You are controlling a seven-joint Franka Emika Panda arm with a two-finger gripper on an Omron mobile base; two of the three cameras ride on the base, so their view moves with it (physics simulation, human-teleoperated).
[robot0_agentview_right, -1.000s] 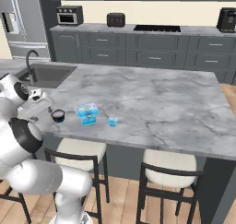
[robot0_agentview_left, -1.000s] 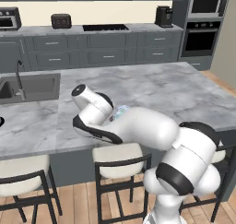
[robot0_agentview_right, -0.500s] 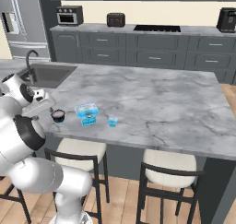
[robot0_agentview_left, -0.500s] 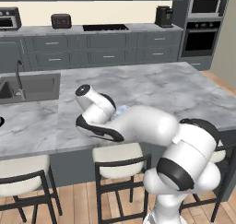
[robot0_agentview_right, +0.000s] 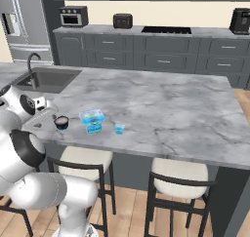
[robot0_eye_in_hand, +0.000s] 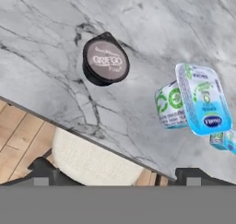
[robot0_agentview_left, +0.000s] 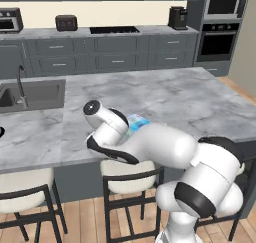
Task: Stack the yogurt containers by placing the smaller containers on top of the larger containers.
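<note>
In the left base view the white arm bends low over the near edge of the marble surface, hiding all but a corner of the blue pack. In the right base view the dark cup, the pack and the tiny light-blue cup stand in a row near the front edge, each apart, above a stool. In the hand view the claw is spread wide and empty, its tips low in the picture, with the dark cup up left and the pack to the right.
</note>
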